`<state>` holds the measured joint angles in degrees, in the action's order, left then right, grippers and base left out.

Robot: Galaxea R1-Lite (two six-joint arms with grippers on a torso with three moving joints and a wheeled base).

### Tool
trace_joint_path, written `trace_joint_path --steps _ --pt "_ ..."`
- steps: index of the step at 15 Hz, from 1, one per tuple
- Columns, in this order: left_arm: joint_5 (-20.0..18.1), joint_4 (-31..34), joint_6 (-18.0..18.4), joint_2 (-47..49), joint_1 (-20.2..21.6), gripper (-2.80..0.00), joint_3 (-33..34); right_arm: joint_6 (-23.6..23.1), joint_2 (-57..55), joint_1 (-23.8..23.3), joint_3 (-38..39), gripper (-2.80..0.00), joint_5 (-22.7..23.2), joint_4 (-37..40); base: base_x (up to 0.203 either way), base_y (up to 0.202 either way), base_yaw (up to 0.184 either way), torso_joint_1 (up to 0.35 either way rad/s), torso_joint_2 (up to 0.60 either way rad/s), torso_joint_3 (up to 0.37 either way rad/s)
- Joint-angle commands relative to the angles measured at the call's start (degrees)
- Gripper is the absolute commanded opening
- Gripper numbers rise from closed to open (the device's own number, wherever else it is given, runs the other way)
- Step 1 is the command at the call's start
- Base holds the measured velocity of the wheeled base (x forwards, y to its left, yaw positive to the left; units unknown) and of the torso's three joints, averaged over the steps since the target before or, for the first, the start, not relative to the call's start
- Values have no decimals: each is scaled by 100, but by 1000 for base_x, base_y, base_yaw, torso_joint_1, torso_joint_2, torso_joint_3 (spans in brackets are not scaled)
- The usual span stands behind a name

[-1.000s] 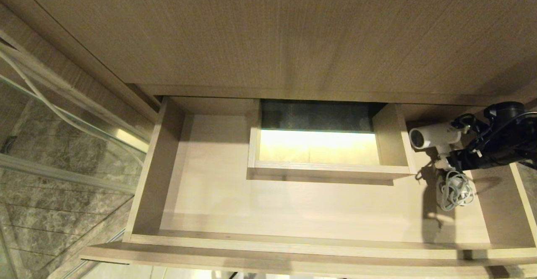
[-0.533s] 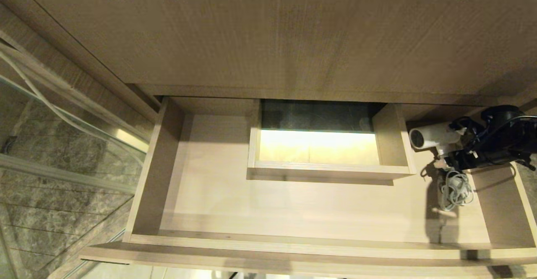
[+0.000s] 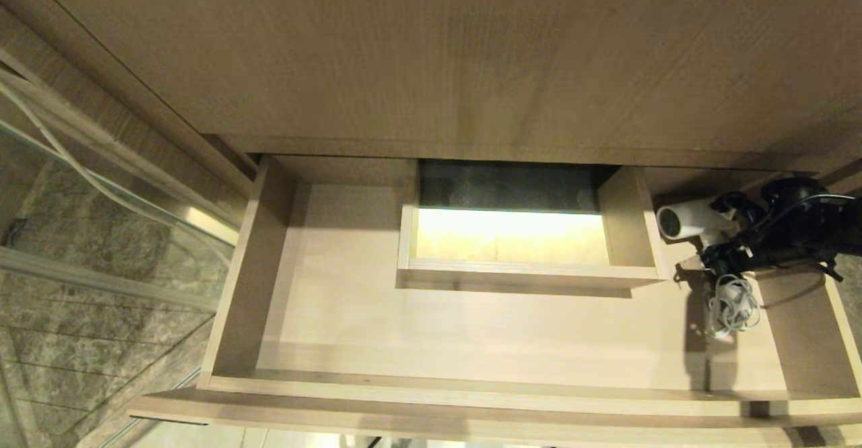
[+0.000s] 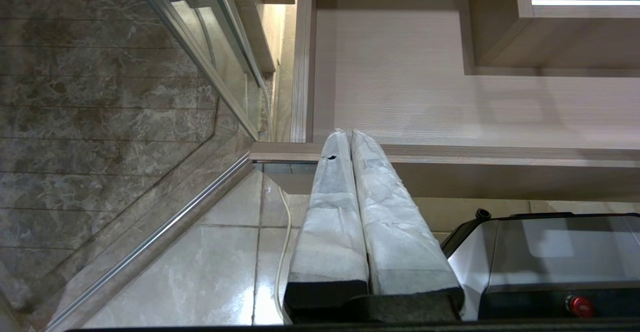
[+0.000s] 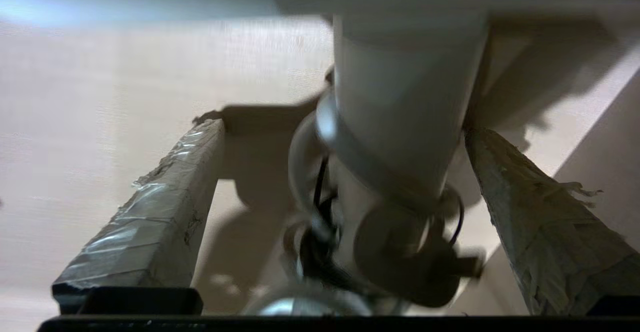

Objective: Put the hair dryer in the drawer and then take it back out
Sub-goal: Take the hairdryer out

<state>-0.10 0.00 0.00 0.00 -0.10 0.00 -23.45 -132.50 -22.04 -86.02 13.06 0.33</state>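
At the left we kept our left gripper (image 4: pixel 350 137) parked outside the drawer (image 3: pixel 242 279), below its front left corner, with the two wrapped fingers (image 4: pixel 334 212) pressed together and holding nothing.

The change was at the right end of the drawer. One second before, our right gripper (image 3: pixel 724 236) was clamped on the hair dryer (image 3: pixel 690 221) near the back right corner. Since then the jaws had spread and the arm had sunk a little, so the dark wrist sat lower over the right side wall. In the right wrist view the two taped fingers (image 5: pixel 150 212) stood wide, one on each side of the white body, and we saw a clear gap on the left side; on the other side we could not tell if the finger touched it. The dryer itself had hardly shifted in that second.

We judged that the dryer was released and lay on the drawer floor, so the first half of the task looked done. Taking it out again was not yet begun.

The dryer lay just beside the right wall of the cutout box (image 3: pixel 630 222). Its long axis ran along the back edge of the drawer, and its dark round end pointed to the left, toward the box. The coiled cord (image 3: pixel 731 303) lay nearer the front edge, under the gripper.
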Motion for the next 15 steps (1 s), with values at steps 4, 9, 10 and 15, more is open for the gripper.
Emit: trace_joint_path --steps 4,9,10,15 --pt "1 0 0 0 1 -280 9 -107 4 7 -3 -280 1 -186 0 0 0 0 0 0" --pt "1 0 0 0 1 -280 9 -115 557 4 124 -280 3 69 0 0 0 0 0 0" --pt "1 0 0 0 1 -280 9 -111 719 1 167 -280 2 155 0 0 0 0 0 0" --pt "1 0 0 0 1 -280 9 -108 1636 -4 716 -280 0 368 0 0 0 0 0 0"
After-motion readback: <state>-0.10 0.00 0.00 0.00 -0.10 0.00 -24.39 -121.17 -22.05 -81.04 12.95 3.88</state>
